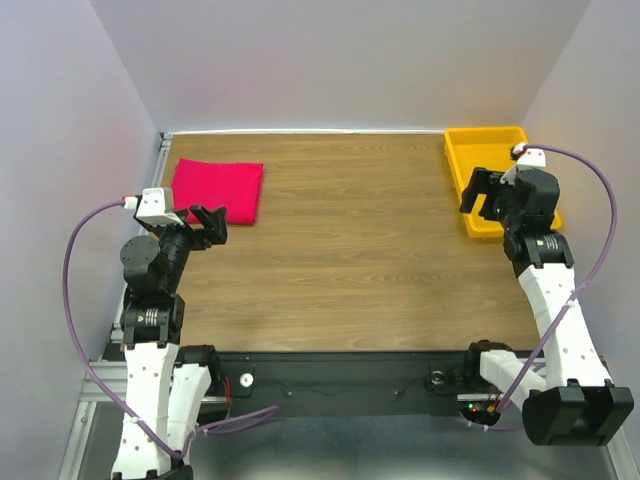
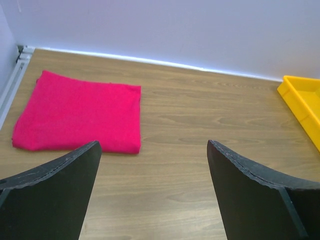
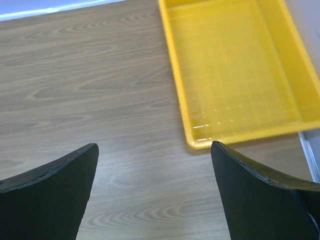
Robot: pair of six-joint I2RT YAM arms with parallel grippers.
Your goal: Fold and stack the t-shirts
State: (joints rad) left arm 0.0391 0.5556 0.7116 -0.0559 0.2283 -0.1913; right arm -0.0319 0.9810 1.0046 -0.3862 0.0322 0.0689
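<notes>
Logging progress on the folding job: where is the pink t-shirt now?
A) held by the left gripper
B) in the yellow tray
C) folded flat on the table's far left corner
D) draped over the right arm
C: the t-shirt lies folded on the table by the far left corner, well apart from the tray.

1. Honestly, nothing readable here: no words, brand names, numbers or signs that I can make out in any of the three views.
2. The t-shirt [image 1: 217,190] only shows plain pink cloth on the side facing up, with no lettering on it.
3. Same for the yellow tray [image 1: 485,132]. It's bare plastic as far as I can tell, and any moulded marks are too small to read.
</notes>
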